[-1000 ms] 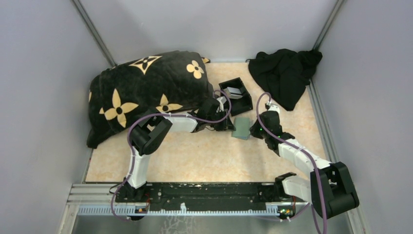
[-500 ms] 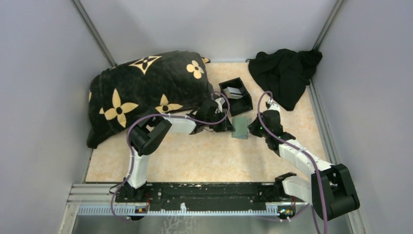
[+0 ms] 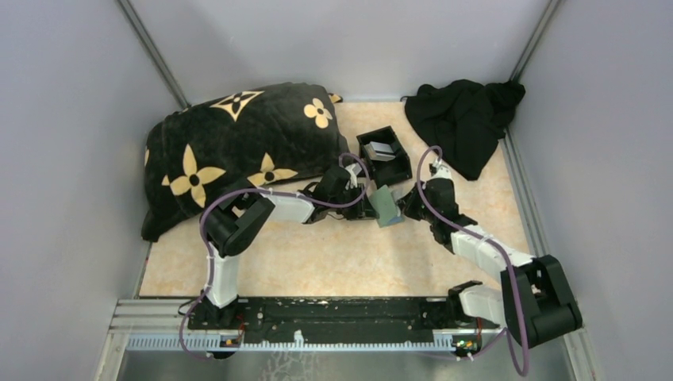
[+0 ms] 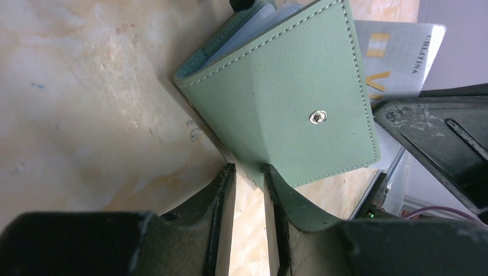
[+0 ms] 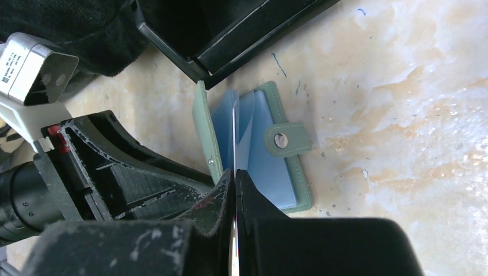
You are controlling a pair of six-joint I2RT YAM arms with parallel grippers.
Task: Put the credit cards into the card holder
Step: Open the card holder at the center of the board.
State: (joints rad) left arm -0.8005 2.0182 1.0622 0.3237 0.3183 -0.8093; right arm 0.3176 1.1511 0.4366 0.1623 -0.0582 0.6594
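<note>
- Your card holder [image 3: 386, 208] is a sage-green stitched wallet with a metal snap [image 4: 317, 117] on its cover. It lies open on the table [image 3: 317, 254] mid-way between the two claws.
- Inside, you can see pale blue pockets [image 5: 270, 172] fanned out and a green tab [image 5: 285, 141] with its own snap pointing to 3 o'clock.
- Your left claw [image 3: 371, 209] is part-way closed, its tips apart by the lower edge of the cover, which stands raised.
- Your right claw [image 5: 235, 178] is pinched tight on one card [image 5: 236, 132], held edge-on with its far end among the blue pockets.
- A black box [image 3: 401, 151] sits just beside the holder at 12 o'clock, with something pale grey lying in it.
- A black blanket with gold flowers [image 3: 238, 151] lies at 10 o'clock, close behind your left arm, and a black cloth [image 3: 464, 119] is heaped at 1 o'clock.
- Only the left wrist view shows you the card's face: pale, with gold markings and small print, sticking out past the cover at 2 o'clock.
- Only the right wrist view shows you the pockets clearly. From above, the holder is just a tilted green sliver.
</note>
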